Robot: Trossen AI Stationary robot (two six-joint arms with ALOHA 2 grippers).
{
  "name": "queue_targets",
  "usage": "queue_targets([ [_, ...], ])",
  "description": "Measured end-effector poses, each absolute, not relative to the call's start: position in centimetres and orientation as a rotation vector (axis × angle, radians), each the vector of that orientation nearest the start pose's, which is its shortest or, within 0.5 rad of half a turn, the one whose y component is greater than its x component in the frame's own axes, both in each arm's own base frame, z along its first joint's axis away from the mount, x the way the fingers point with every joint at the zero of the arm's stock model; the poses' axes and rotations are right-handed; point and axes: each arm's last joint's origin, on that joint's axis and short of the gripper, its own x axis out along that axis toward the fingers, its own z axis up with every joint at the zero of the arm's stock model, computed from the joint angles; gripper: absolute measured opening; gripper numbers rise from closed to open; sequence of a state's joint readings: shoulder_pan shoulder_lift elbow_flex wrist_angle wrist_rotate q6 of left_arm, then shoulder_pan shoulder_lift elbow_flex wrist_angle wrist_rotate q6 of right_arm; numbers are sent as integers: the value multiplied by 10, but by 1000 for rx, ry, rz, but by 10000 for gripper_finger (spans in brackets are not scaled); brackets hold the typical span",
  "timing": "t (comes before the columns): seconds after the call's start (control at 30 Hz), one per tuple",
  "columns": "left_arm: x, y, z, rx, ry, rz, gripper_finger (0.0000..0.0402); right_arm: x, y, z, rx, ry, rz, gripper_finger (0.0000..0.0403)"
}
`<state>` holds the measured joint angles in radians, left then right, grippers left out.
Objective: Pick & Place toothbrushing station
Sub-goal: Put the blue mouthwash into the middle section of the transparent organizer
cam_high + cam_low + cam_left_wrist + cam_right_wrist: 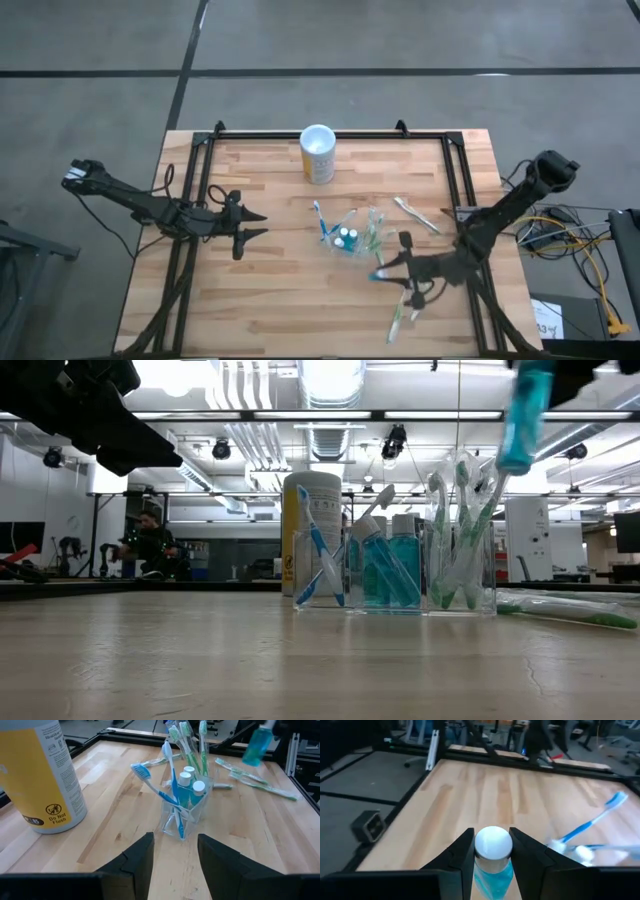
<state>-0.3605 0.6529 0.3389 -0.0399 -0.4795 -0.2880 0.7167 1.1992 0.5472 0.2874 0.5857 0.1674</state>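
The toothbrushing station (352, 236) is a clear plastic holder standing on the wood mid-table. It holds blue and green toothbrushes and three small white-capped blue bottles (186, 790). My right gripper (386, 270) hangs right of and nearer than the station, shut on a fourth small blue bottle (493, 870), which shows high in the low view (524, 410). My left gripper (255, 226) waits open at the left, pointing at the station (182, 815) with nothing between its fingers (145, 860). My right gripper pinches the small bottle between its two fingers, by the white cap (493, 843), above the bottle's blue body. The fingers reach in from the table's right side, slanting slightly down. The bottle hangs a little tilted, lifted clear of the table (522, 430).
A yellow canister with a white rim (318, 153) stands at the far middle. Loose wrapped toothbrushes lie right of the station (415, 213) and near the front right (404, 318). A black frame (455, 170) borders the table. A person (150, 545) sits in the room behind.
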Motion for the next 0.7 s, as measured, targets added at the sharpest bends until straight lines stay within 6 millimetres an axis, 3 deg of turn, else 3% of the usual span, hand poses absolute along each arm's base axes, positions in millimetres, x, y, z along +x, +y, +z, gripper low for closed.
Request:
queue_targets([
  [0.33,145,-40,213,-141,303,163,157,223,107,218,-41,325,39,100],
  [0.7,145,-40,213,-141,303,163,157,263,87,220,-88,437,10,100],
])
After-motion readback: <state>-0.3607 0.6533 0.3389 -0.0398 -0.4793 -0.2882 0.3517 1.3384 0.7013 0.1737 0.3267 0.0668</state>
